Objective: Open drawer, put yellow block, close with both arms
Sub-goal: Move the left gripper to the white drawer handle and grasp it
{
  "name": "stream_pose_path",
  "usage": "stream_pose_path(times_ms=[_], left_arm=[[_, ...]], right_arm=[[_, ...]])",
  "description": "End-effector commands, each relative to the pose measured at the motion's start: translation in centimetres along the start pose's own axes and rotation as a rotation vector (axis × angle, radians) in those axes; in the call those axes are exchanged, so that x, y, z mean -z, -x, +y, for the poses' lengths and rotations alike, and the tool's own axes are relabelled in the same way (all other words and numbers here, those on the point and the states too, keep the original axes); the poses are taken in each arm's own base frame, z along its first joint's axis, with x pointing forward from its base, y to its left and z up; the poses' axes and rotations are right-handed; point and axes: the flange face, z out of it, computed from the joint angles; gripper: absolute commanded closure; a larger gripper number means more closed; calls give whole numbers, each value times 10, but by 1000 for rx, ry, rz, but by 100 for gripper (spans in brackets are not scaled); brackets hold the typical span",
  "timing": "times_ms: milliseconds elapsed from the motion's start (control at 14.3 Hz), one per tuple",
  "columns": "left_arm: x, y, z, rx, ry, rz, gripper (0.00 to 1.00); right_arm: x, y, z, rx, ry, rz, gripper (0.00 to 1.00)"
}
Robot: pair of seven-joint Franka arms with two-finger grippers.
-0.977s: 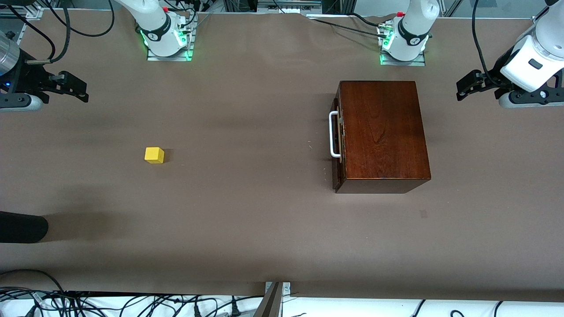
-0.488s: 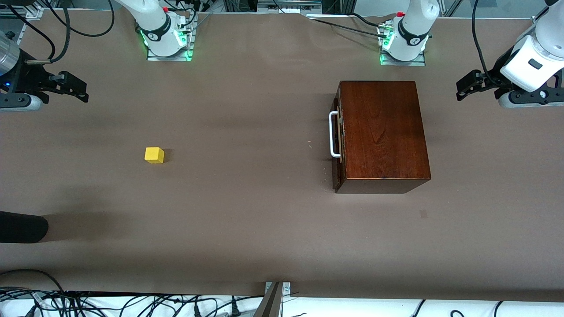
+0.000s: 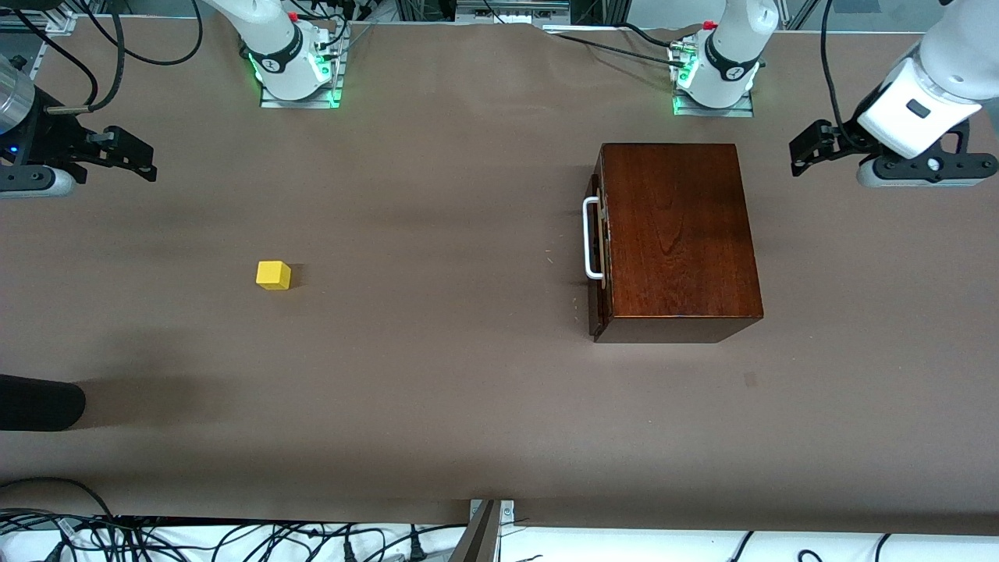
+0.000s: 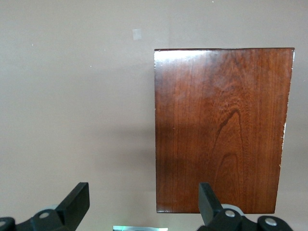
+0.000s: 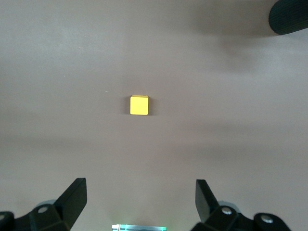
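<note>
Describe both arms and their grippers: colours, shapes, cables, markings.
Both arms are white and jointed, with black bands, green-lit bases and black cables. The left gripper and right gripper are black, each with two wedge-shaped fingers. A blue light shows by the right one.

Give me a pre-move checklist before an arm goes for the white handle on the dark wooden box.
1. Drawer of the glossy dark mahogany box shut: ok.
2. White U-shaped bar handle unobstructed: ok.
3. Small bright yellow cube free on the brown table, toward the right arm's end: ok.
4. Left gripper open and empty, above the table beside the box: ok.
5. Right gripper open and empty, waiting at its table end: ok.
6. Drawer interior empty: cannot tell.
</note>
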Motion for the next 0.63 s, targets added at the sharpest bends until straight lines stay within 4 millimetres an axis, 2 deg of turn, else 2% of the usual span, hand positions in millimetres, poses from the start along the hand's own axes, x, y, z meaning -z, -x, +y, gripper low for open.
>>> stream_pose_path(times_ms=[0, 209, 349, 558], left_arm=[[-1, -5, 16, -15, 2, 2, 0], [-14, -5, 65, 14, -6, -5, 0], [-29, -6, 106, 34, -4, -12, 0], [-55, -4, 177, 48, 15, 8, 0]], right_arm=[[3, 2, 2, 11, 13, -3, 0], [3, 3, 2, 11, 13, -5, 0], [3, 3, 1, 12, 13, -5, 0], [3, 3, 2, 11, 13, -5, 0]])
